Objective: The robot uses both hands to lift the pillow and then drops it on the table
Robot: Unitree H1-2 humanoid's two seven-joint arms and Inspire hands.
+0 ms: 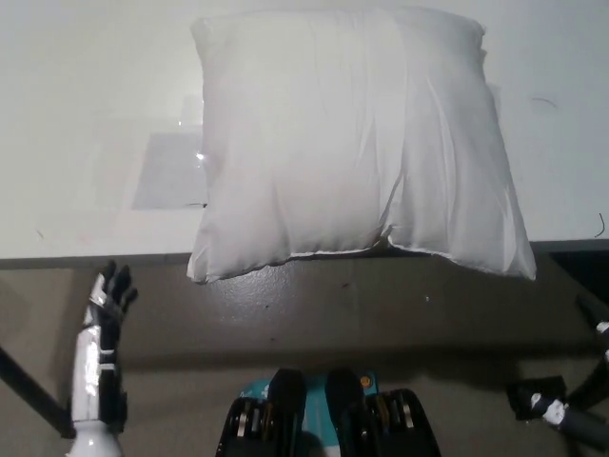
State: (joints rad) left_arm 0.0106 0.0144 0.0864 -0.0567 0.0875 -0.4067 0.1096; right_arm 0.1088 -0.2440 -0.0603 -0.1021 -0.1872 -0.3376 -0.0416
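A: Item one, surface [86, 114]. White, broad, running from nine to three o'clock across the upper part of the head view; its near edge is a straight line just below the middle. A faint grey patch [166, 171] lies at nine o'clock of the pillow.

B: Item two, pillow [357, 143]. White, square, plump, creased fabric. Lies on the surface at centre to one o'clock, its near corners overhanging the edge. Judged light, soft and yielding, likely to sag between holds; best taken at the two side edges, nine and three o'clock, pressing inward.

A: Room?

B: Open floor below the edge; bare surface left of the pillow.

A: Item three, left hand [112, 290]. White, at seven o'clock, below the surface, fingers spread, holding nothing.

B: Item four, right hand [552, 407]. Black, at five o'clock, low, well apart from the pillow; how its fingers stand cannot be told.
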